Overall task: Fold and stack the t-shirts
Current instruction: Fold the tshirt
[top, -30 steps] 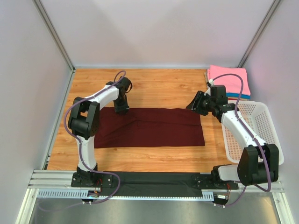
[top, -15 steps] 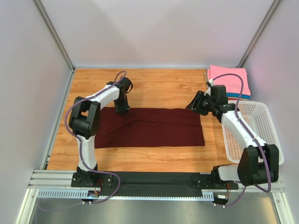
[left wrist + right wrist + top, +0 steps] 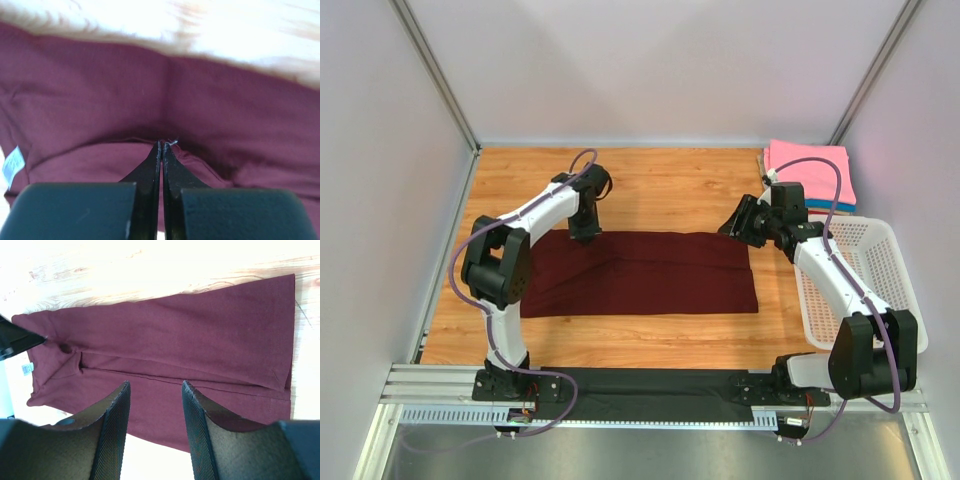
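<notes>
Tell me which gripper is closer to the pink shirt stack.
Right. The right gripper hangs close by the stack; the left gripper pinches the maroon t-shirt far across the table.

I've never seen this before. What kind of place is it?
Probably a robot test bench: two arms bolted to a wooden table, plain panels around it, a maroon t-shirt laid out.

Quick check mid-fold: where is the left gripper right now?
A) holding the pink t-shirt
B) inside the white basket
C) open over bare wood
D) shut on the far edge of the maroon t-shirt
D: in the left wrist view the left gripper has its fingers pressed together, with a pucker of the maroon t-shirt pinched at their tips, close to the shirt's far edge.
</notes>
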Controlling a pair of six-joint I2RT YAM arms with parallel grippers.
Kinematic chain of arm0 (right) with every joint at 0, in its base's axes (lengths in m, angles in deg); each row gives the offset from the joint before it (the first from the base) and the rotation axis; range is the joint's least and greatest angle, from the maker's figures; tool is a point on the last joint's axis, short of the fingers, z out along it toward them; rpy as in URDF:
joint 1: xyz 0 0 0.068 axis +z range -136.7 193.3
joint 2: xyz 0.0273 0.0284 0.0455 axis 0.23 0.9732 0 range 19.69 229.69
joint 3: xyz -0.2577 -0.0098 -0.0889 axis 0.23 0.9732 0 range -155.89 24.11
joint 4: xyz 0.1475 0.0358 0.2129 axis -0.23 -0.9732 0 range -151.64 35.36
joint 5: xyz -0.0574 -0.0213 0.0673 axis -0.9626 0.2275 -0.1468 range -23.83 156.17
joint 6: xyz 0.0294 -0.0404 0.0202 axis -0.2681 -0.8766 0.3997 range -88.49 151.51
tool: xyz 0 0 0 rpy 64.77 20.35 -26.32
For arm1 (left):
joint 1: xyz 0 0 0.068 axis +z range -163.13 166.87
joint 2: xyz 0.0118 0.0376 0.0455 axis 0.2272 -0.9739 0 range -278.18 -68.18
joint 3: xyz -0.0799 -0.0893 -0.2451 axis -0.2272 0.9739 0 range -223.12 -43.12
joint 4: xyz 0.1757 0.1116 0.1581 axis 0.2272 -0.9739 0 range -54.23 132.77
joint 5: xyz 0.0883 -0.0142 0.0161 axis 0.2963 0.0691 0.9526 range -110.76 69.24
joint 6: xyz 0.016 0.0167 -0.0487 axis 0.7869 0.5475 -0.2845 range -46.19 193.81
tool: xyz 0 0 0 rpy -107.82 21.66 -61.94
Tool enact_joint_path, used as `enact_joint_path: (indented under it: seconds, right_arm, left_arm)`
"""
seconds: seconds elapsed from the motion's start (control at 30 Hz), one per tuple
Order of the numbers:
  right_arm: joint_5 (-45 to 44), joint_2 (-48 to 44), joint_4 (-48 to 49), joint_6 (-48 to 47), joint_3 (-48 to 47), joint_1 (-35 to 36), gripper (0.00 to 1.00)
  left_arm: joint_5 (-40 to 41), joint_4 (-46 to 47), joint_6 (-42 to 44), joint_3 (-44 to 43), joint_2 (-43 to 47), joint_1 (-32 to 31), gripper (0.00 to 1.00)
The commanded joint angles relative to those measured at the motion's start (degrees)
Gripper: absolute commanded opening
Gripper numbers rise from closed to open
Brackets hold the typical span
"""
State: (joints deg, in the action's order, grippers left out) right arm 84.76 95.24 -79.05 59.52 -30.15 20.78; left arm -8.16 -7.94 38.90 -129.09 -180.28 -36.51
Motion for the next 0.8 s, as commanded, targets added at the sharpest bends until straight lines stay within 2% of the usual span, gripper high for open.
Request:
enact_joint_path:
  seconds: [0.0,0.27,0.4,0.53,0.63,0.77]
  right_arm:
    - [0.7,-1.7,0.7,-0.9,-1.2,0.3,0.47]
    - [0.9,-1.6,-0.8,-1.4,-2.3,0.2,0.47]
    - [-0.4,-1.9,-2.0,-1.8,-2.9,0.3,0.47]
    - [-0.5,-0.9,-3.2,-2.0,-4.4,0.3,0.47]
    - [-0.7,-0.1,-3.4,-2.1,-4.3,0.3,0.48]
    - [0.7,0.7,-3.7,-1.9,-4.0,0.6,0.49]
  left_arm:
    - [2.0,-2.6,-2.3,0.7,6.1,-1.5,0.0]
    - [2.0,-5.4,-5.6,4.0,9.0,-5.8,0.0]
    - [2.6,-6.4,-7.6,6.8,11.0,-8.1,0.07]
    - [3.0,-5.0,-9.7,11.6,13.5,-11.9,0.06]
    - [0.0,-2.3,-10.4,13.5,14.5,-14.1,0.12]
    - [1.5,-2.9,-10.4,13.6,17.6,-15.9,0.27]
